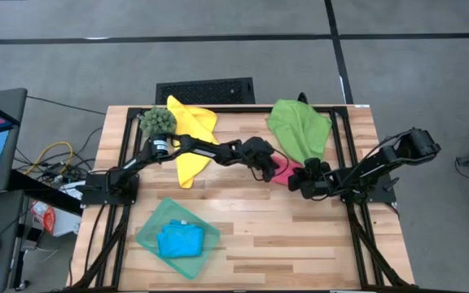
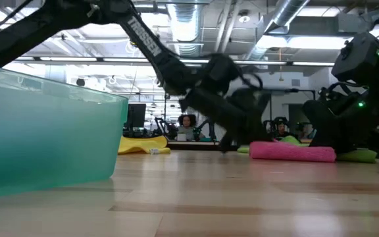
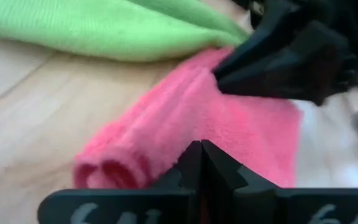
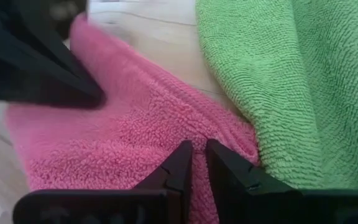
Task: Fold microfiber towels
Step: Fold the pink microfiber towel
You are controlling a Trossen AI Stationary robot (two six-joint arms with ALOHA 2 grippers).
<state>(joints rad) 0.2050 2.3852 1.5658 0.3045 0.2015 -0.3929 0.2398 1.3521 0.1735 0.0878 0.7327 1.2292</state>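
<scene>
- The pink towel (image 1: 282, 173) is lying near the middle of the worktop (image 1: 300, 236), a bit to the right. It is already folded into a thick little bundle, with a rolled edge showing in the left wrist view.
- It looks soft, fluffy and light. It will likely bend and flop, so taking it by an edge or a corner should work best.
- The left tool (image 1: 265, 168) is sitting at the pink towel's left side. Its fingers are squeezed together, and I cannot tell if any cloth is between them.
- The right tool (image 1: 309, 181) is sitting at the towel's right side. Its fingers are almost together, pressing at the pink cloth.
- The green towel (image 1: 300, 130) is lying just behind the pink one, touching it.
- The yellow towel (image 1: 190, 138) is lying far left, beside the spiky green ball (image 1: 159, 120).
- The blue towel (image 1: 179, 239) is resting folded in the teal tray (image 1: 149, 236), near left.
</scene>
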